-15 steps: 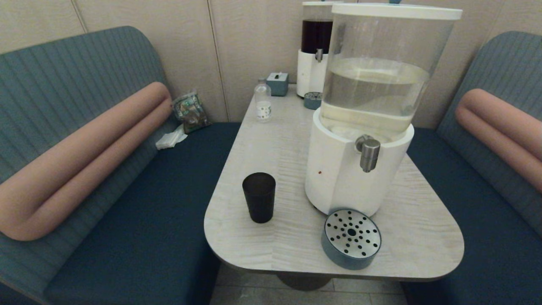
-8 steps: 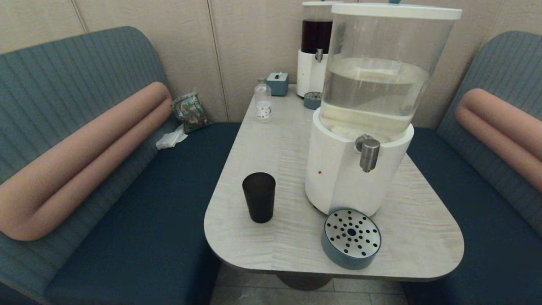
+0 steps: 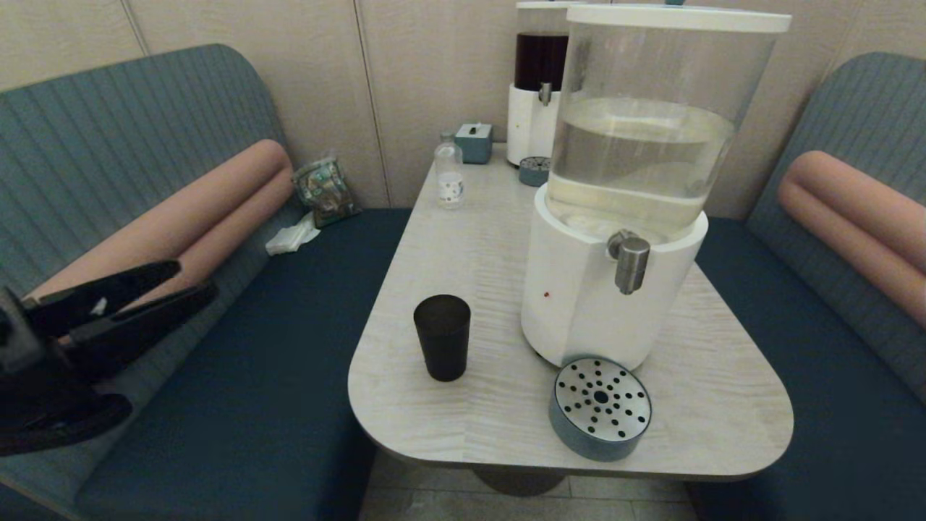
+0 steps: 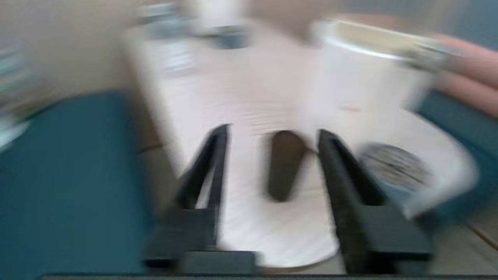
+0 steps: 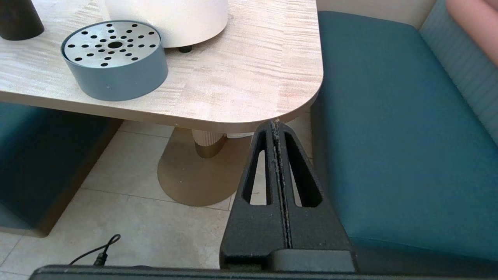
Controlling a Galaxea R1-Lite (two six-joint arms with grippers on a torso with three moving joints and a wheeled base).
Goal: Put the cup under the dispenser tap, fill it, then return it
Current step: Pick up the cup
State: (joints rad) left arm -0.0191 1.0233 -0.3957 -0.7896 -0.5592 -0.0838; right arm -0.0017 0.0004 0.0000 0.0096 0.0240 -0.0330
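Your cup point(image 3: 442, 336) stands upright on the worktop point(image 3: 463, 239), left of the big dispenser point(image 3: 615, 217) and well clear of the dispenser tap point(image 3: 631, 264). The left gripper point(image 3: 181, 282) hangs over the bench seat with jaws spread and nothing in them; the wrist view lines the cup up between them. Come in level, grab mid-height, and don't nudge it over. The right gripper point(image 5: 277, 128) is parked below the worktop's edge, clenched on nothing.
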